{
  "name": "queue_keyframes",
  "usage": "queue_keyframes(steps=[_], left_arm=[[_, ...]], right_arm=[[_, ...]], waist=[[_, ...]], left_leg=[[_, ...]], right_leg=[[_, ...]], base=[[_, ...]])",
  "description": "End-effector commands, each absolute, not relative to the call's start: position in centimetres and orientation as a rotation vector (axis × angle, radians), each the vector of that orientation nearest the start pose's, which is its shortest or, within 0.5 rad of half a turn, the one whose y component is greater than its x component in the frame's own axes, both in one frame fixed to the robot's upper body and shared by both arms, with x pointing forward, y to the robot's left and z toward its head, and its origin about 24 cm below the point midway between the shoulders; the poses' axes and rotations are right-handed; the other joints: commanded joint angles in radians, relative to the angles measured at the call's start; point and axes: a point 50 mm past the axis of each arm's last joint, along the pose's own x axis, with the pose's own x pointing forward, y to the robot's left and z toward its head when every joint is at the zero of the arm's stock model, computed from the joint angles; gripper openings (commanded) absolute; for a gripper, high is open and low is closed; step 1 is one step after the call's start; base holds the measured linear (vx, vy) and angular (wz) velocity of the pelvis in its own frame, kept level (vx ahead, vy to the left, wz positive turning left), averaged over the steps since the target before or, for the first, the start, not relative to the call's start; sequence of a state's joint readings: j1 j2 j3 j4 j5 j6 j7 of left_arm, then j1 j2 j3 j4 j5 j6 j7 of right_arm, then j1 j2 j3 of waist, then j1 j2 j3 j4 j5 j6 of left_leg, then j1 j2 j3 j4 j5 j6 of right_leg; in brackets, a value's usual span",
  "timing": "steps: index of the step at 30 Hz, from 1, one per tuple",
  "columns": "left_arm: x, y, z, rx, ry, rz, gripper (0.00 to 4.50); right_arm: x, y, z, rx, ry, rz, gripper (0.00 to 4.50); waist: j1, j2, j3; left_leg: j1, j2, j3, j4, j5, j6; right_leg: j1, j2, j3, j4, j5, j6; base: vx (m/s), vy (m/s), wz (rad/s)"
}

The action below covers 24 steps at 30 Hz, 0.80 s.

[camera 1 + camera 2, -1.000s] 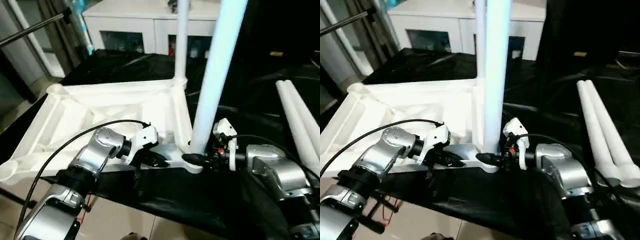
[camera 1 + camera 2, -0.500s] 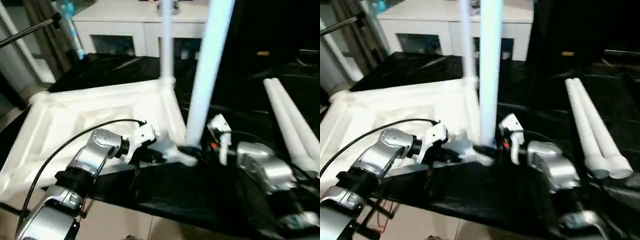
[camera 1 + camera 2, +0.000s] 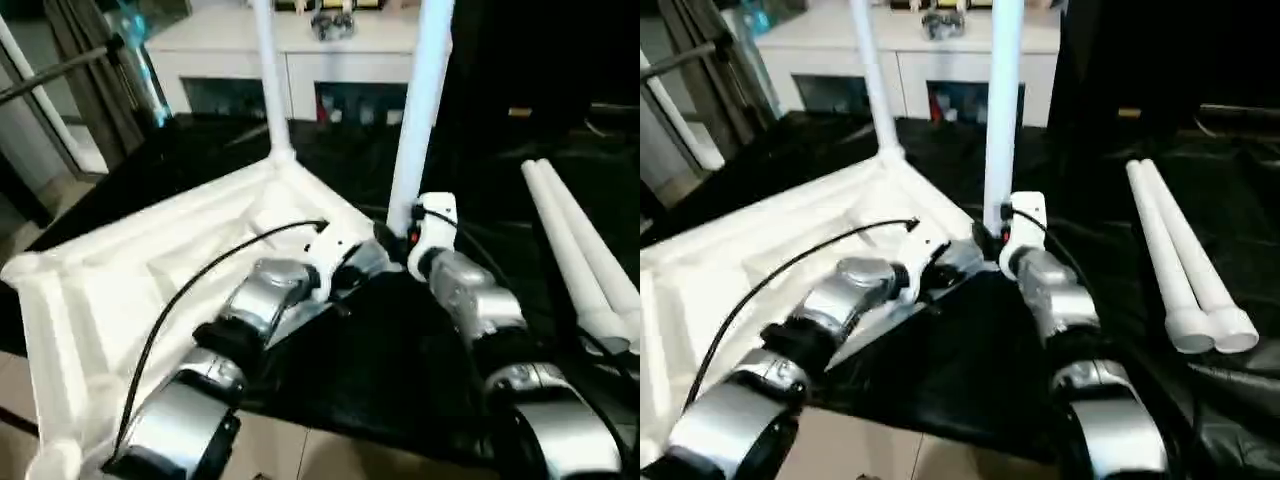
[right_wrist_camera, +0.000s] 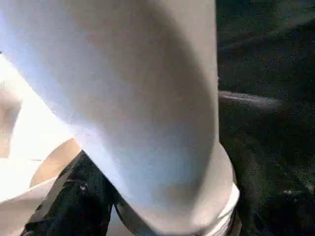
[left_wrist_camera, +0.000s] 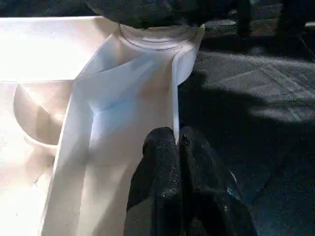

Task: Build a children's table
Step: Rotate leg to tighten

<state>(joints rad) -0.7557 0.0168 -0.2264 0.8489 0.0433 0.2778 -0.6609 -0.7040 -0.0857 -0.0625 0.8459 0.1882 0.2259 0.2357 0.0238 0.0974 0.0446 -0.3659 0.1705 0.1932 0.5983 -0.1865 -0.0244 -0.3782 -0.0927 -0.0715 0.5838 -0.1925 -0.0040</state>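
The children's table lies upside down on black cloth: its white ribbed tabletop [image 3: 150,270] has one leg [image 3: 266,80] upright in the far corner socket. A second white leg [image 3: 420,110] stands in the nearer right corner. My right gripper [image 3: 397,238] is closed around that leg's base, and a black finger [image 4: 74,196] shows beside the tube. My left gripper [image 5: 175,140] is shut on the tabletop's thin rim just beside that corner. Two loose legs [image 3: 575,240] lie side by side on the cloth at the right.
A white cabinet [image 3: 330,60] with glass doors stands behind the work. A thin metal pole [image 3: 60,70] slants at the far left. Black cloth [image 3: 400,370] covers the surface under the tabletop and around my arms.
The tabletop has swung round, its gripped corner moving away from me and the far leg shifting left. Both arms have stretched forward with it, grips unchanged.
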Motion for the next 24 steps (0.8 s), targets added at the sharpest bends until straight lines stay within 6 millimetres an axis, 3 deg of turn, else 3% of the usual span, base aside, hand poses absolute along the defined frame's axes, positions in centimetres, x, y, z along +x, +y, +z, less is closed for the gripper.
queue_keyframes(steps=[1, 5, 7, 12, 13, 16, 17, 21, 23, 24], left_arm=[[34.5, 2.6, 5.7, 0.215, 0.391, -0.998, 0.0], [34.4, 2.7, 5.6, 0.216, 0.397, -1.024, 0.0], [34.3, 2.6, 5.6, 0.212, 0.398, -1.036, 0.0], [34.1, 2.7, 5.6, 0.215, 0.388, -1.065, 0.0], [34.1, 2.8, 5.6, 0.216, 0.383, -1.074, 0.0], [34.0, 2.9, 5.6, 0.222, 0.372, -1.099, 0.0], [33.8, 3.5, 5.4, 0.233, 0.371, -1.125, 0.0], [33.6, 4.1, 5.3, 0.239, 0.37, -1.151, 0.0], [33.5, 4.5, 5.3, 0.249, 0.366, -1.182, 0.0], [33.4, 4.7, 5.3, 0.25, 0.368, -1.196, 0.0]], right_arm=[[33.4, -10.8, -1.4, 0.116, 0.633, 0.32, 2.77], [33.6, -10.6, -1.4, 0.141, 0.623, 0.295, 2.77], [33.7, -10.7, -1.3, 0.165, 0.616, 0.29, 3.33], [34.3, -10.7, -0.4, 0.193, 0.569, 0.319, 3.65], [34.4, -10.8, -0.2, 0.187, 0.557, 0.325, 3.9], [34.7, -10.9, 0.2, 0.18, 0.532, 0.333, 4.08], [35.3, -11.4, 1.5, 0.181, 0.455, 0.384, 4.19], [35.6, -12.0, 2.8, 0.144, 0.386, 0.455, 4.46], [35.4, -12.4, 3.7, 0.106, 0.345, 0.533, 4.49], [35.3, -12.7, 4.0, 0.084, 0.332, 0.564, 4.49]], waist=[[-0.009, -0.012, -0.046], [-0.017, -0.01, -0.044], [-0.024, -0.009, -0.041], [-0.026, -0.008, -0.041], [-0.026, -0.008, -0.042], [-0.024, -0.008, -0.044], [-0.023, -0.006, -0.045], [-0.008, -0.009, -0.055], [-0.001, -0.01, -0.061], [0.005, -0.003, -0.067]], left_leg=[[0.015, 0.048, -0.042, -0.093, -0.441, -0.008], [0.018, 0.047, -0.041, -0.094, -0.473, -0.009], [0.025, 0.047, -0.041, -0.093, -0.508, -0.012], [0.022, 0.049, -0.044, -0.097, -0.52, -0.012], [0.022, 0.05, -0.044, -0.097, -0.517, -0.012], [0.018, 0.052, -0.043, -0.099, -0.502, -0.01], [0.02, 0.051, -0.041, -0.098, -0.498, -0.008], [0.011, 0.055, -0.029, -0.094, -0.372, 0.031], [0.002, 0.057, -0.027, -0.089, -0.294, 0.056], [-0.001, 0.059, -0.026, -0.083, -0.227, 0.08]], right_leg=[[0.017, -0.063, 0.03, -0.097, -0.45, -0.156], [0.013, -0.065, 0.03, -0.099, -0.459, -0.166], [0.007, -0.065, 0.03, -0.105, -0.494, -0.161], [0.006, -0.066, 0.03, -0.106, -0.505, -0.152], [0.006, -0.067, 0.032, -0.106, -0.496, -0.154], [0.008, -0.067, 0.035, -0.101, -0.457, -0.166], [0.007, -0.067, 0.035, -0.101, -0.443, -0.173], [0.018, -0.068, 0.042, -0.087, -0.281, -0.225], [0.03, -0.068, 0.041, -0.076, -0.2, -0.24], [0.032, -0.068, 0.039, -0.063, -0.122, -0.257]], base=[[0.0, 0.0, 0.0], [0.0, 0.0, 0.0], [0.0, 0.0, 0.0], [0.0, 0.0, 0.0], [0.0, 0.0, 0.0], [0.0, 0.0, 0.0], [0.0, 0.0, 0.0], [0.0, 0.0, 0.0], [0.027, -0.004, 0.01], [0.062, -0.006, 0.02]])
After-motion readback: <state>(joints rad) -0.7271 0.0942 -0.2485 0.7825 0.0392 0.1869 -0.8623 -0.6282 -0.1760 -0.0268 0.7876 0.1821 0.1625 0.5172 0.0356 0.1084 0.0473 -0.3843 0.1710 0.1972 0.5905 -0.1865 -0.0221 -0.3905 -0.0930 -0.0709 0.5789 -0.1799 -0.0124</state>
